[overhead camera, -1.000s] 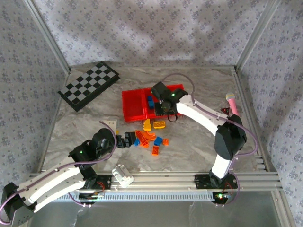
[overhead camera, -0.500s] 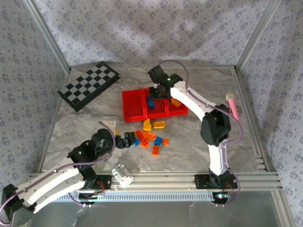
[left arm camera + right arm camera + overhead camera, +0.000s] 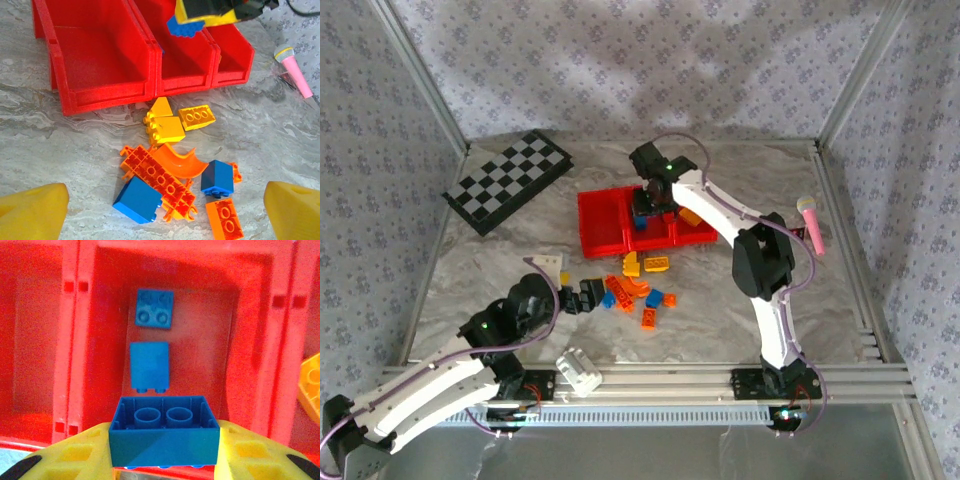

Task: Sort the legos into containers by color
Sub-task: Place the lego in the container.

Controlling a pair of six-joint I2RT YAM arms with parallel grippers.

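While our left gripper [image 3: 164,212] gapes (wide), our right gripper [image 3: 165,459] pinches a blue studded brick [image 3: 165,432] over the red plastic tray [image 3: 74,350].

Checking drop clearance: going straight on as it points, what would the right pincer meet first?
Likely the nearer loose blue brick in the middle compartment, beyond its held blue brick; depth unclear.

legos [image 3: 638,289] before tray [image 3: 600,226], board [image 3: 508,180] behind left
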